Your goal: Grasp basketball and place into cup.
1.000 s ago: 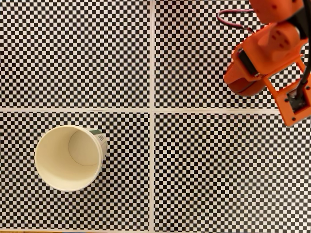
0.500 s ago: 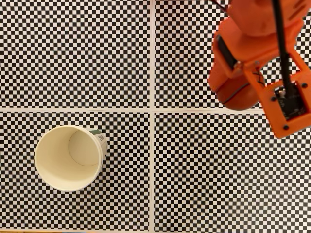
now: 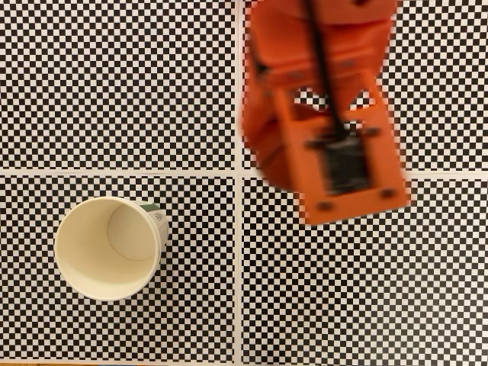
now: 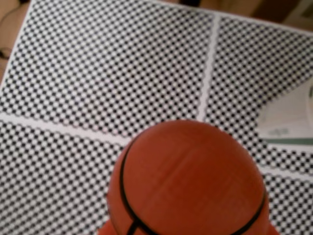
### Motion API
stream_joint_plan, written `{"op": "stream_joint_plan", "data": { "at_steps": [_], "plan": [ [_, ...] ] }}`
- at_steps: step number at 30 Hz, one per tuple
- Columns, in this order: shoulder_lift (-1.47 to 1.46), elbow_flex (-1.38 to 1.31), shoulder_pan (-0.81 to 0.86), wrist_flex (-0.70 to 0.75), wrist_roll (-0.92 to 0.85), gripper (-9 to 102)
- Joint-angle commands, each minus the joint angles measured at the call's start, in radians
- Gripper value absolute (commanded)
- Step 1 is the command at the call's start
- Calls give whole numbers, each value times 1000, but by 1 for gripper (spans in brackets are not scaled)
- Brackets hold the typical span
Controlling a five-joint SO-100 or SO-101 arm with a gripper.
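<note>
In the wrist view the dark orange-red basketball with thin black seams takes up the lower middle, close to the lens and held above the checkered mat. My orange gripper is shut on it. In the fixed view the gripper is large and blurred at the upper middle, and it covers the ball. The cream-white cup stands upright at the lower left of the fixed view, mouth up, with a green-and-white patch on its wall. It lies left of and below the gripper, well apart from it. The cup's wall shows at the right edge of the wrist view.
A black-and-white checkered mat crossed by white lines covers the whole table. A black cable runs along the arm. Beyond the mat's far edge in the wrist view lies bare wood.
The arm has swung left from the top right corner and looms much larger in the fixed view, carrying the ball with it. The cup has not moved.
</note>
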Motion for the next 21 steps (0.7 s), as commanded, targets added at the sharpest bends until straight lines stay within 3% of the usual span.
{"op": "stream_joint_plan", "data": {
  "at_steps": [1,21],
  "plan": [
    [18,-92,69,3,-21,21],
    [-267,-420,330,-25,-26,20]
  ]
}}
